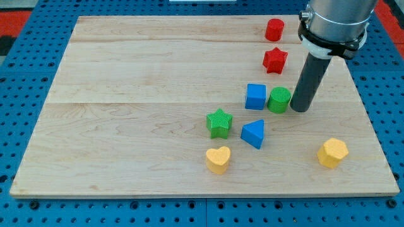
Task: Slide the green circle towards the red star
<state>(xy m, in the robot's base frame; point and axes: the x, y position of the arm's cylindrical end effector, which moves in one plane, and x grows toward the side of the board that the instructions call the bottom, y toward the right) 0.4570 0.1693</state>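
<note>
Item: green circle [279,99]. Position: right of the board's centre, upright on the wooden board [126,82]. Touching or nearly touching the blue cube [255,96] on its left side; the seam between them is too narrow to settle.

Item: my tip [300,108]. Position: just beside the green circle, on the circle's right and very slightly toward the view's bottom. Contact looks likely, but the rod's dark edge blurs the gap. No fingers on this rig: the arm ends in a plain rod, so there is nothing to be apart, together or clamped.

Item: red star [274,60]. Position: toward the view's top from the green circle, almost straight up, a touch to the left. Near, with bare board between.

Governing relation: the circle lies to the left of my tip, while the star lies upward from the circle. These directions are roughly at right angles. Judgement: a push from the present side would drive the circle into the blue cube, not to the star; the tip would need to come round beneath the circle first.

Other stock:
- red cylinder [274,29], beyond the star at the top.
- green star [219,122], lower left of the circle.
- blue triangle [253,133], below the cube.
- yellow heart [218,159], near the bottom edge.
- yellow block [332,152], shape roughly hexagonal, lower right, well apart.
</note>
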